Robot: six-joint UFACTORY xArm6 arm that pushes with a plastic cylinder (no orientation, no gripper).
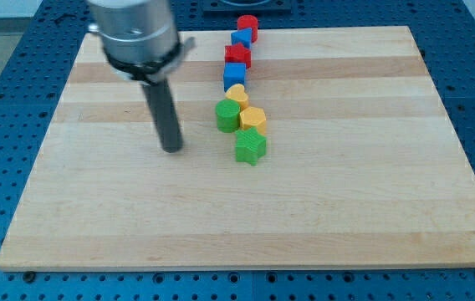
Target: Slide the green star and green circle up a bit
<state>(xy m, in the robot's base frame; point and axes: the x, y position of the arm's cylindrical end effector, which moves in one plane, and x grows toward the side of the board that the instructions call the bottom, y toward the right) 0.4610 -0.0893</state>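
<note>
The green star (251,147) lies near the board's middle, at the bottom end of a column of blocks. The green circle (227,115) sits just up and left of it. A yellow block (252,119) lies between them on the right, touching both. My tip (171,149) rests on the board to the left of the green star, about a hundred pixels away, at the same height in the view. It touches no block.
Above the green circle the column runs toward the view's top: a yellow heart (236,94), a blue block (234,76), a red block (237,56), a blue block (241,38) and a red cylinder (247,27) at the board's top edge. The wooden board (346,184) lies on a blue perforated table.
</note>
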